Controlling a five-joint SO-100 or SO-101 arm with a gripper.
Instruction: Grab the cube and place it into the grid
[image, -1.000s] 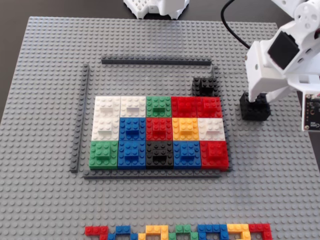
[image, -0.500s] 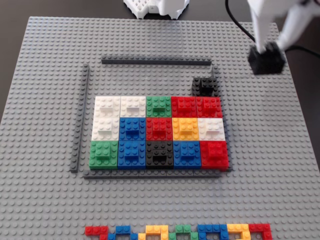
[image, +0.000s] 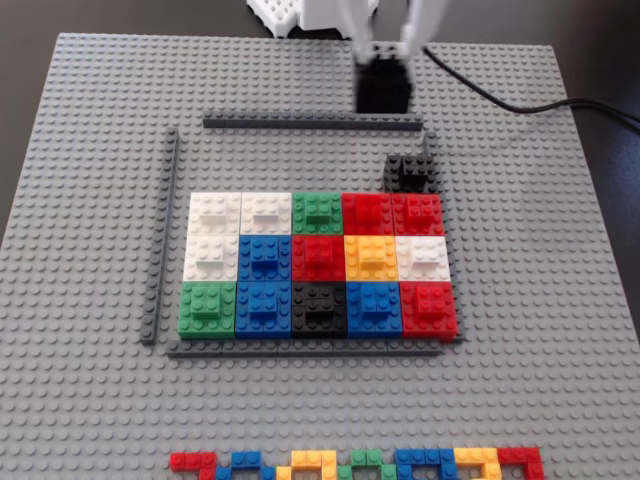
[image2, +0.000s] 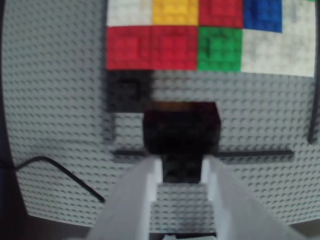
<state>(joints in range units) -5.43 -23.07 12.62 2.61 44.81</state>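
We have the cube in hand: the end effector is clamped on it, its two white fingers pressed against the block's sides, and it hangs clear of the surface near the far edge, just past the long dark strip that frames the grid. So the grab looks done — what is left is the placing.

In the fixed view the grid holds three full rows of five coloured blocks, and a second black block sits alone in the row behind them, at the right end. The other four places of that row look bare, so we judge the cube belongs somewhere there, likely next to that black block, though we cannot tell which place is meant.

In the wrist view the cube hides the studs right under it. We have yet to carry it over the strip, line it up and press it down — then let go.
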